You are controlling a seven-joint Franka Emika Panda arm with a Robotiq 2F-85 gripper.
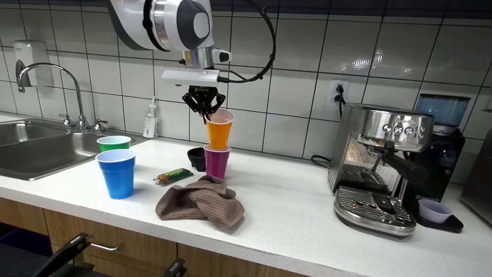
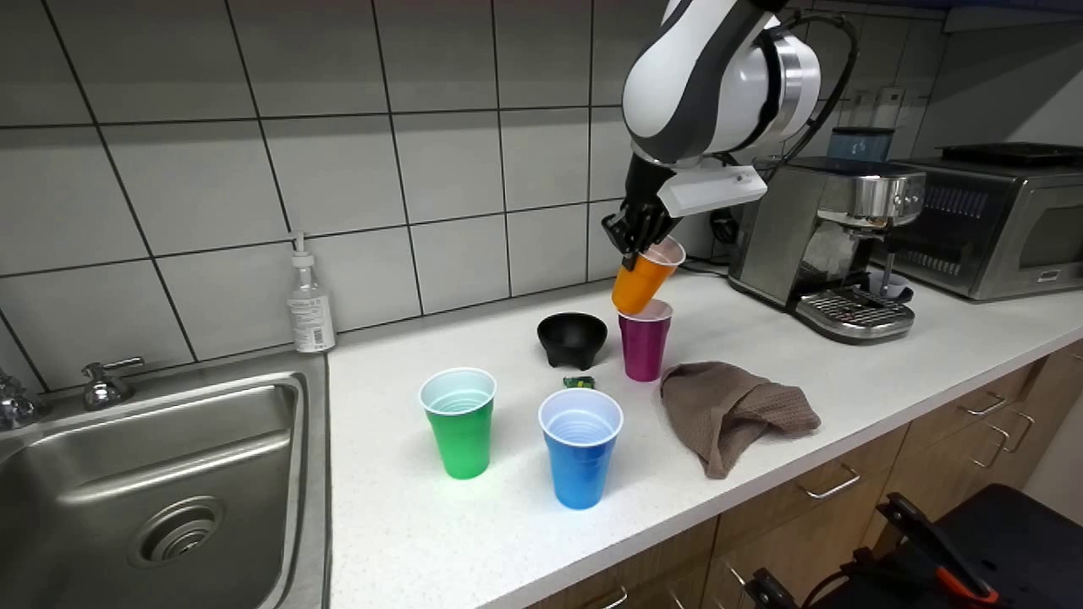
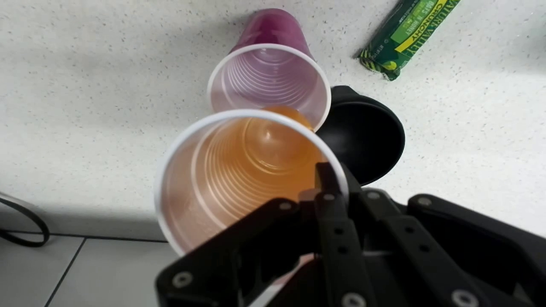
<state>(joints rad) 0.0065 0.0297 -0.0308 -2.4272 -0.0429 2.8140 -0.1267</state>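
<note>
White speckled countertop (image 1: 288, 207) carries a rumpled brown cloth (image 2: 736, 414). The gripper (image 3: 340, 181) pinches the orange cup (image 2: 643, 283) by its wall near the rim, one finger inside, and the cup hangs tilted over the purple cup (image 2: 645, 348), contact unclear; the black bowl (image 3: 367, 140) stands near. Gripped at one spot, the orange cup could swivel or slip; its base, swung sideways, could topple the probably light purple cup.

Purple cup (image 1: 217, 164) blocking below, room beside towel (image 1: 203, 203)
</note>
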